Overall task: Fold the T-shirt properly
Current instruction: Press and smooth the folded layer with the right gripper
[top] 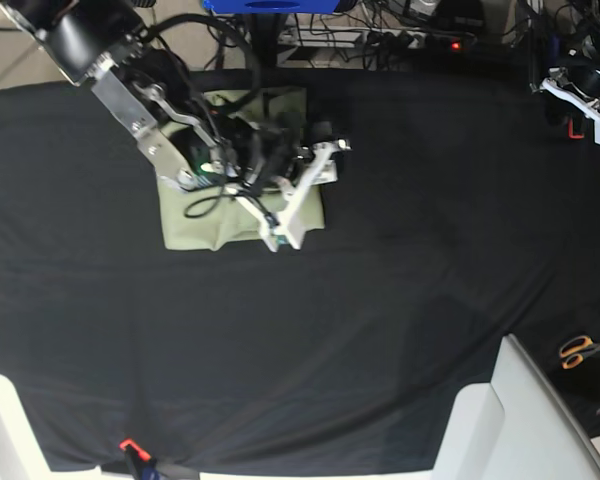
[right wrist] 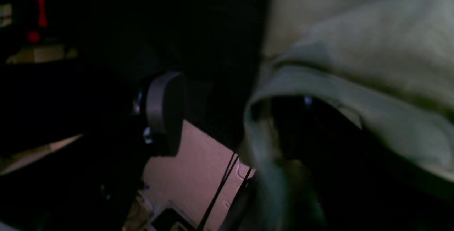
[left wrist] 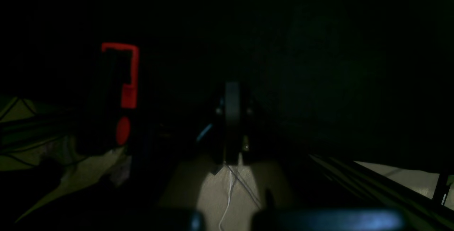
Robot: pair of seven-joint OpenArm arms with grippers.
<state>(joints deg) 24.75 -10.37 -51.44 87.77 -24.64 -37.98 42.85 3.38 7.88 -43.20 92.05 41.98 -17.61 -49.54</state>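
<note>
Now right hand (top: 298, 190) hovers over folded T-shirt (top: 195, 222).

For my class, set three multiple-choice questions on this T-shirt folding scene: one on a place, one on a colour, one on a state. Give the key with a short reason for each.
1. Where does the T-shirt lie on the black table cloth in the base view?
A. upper left
B. lower right
C. dead centre

2. What colour are the scissors' handles?
A. blue
B. orange
C. white

3. In what state is the T-shirt?
A. spread flat, sleeves out
B. hanging off the table
C. gathered into a compact bundle

Key: 1 A, it sits under the right arm's gripper in the upper half, left of centre. 2 B, orange loops show at the right edge. 3 C, only a small squarish shape shows, no sleeves out.
</note>
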